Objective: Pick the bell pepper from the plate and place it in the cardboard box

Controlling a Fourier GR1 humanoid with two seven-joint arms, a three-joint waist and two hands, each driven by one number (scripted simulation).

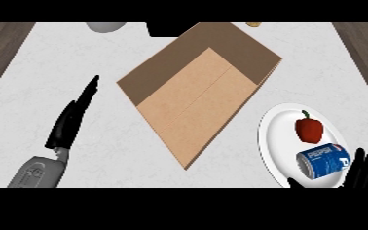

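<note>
Bell pepper (310,130) sits on your white plate (277,126) beside a Pepsi can (325,161) (lying sideways); cardboard box (201,90) lies left. Your left hand (72,119) rests straight-fingered, holding nothing; right hand's (354,173) grip can't be told.

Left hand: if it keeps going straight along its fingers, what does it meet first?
Probably the box. The left hand, fingers straight, points up and slightly right, toward the box's left corner. Bare counter lies between; it might pass just left of it, height unclear.
</note>
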